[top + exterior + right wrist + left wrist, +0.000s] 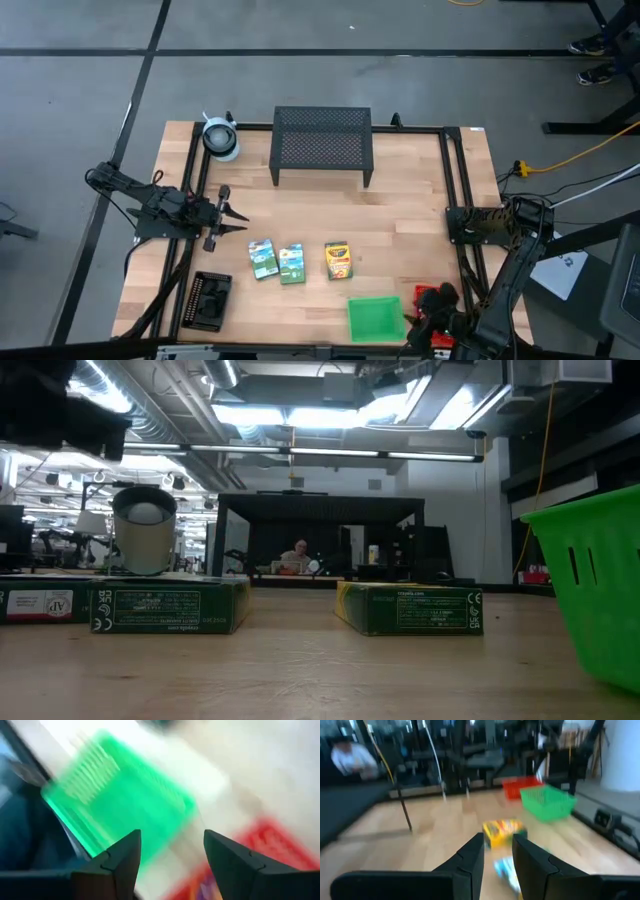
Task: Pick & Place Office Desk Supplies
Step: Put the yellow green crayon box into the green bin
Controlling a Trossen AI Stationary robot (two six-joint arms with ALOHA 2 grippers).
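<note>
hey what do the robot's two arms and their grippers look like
Both arms are dark, near-black jointed links with black cables along them. The left gripper and right gripper each have two dark, tapering fingers with angular tips. I can't make out any markings.

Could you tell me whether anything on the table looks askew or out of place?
Nothing is spilled or damaged. The two card boxes lie slightly tilted beside the crayon box. The green tray sits upright near the table's front edge.
</note>
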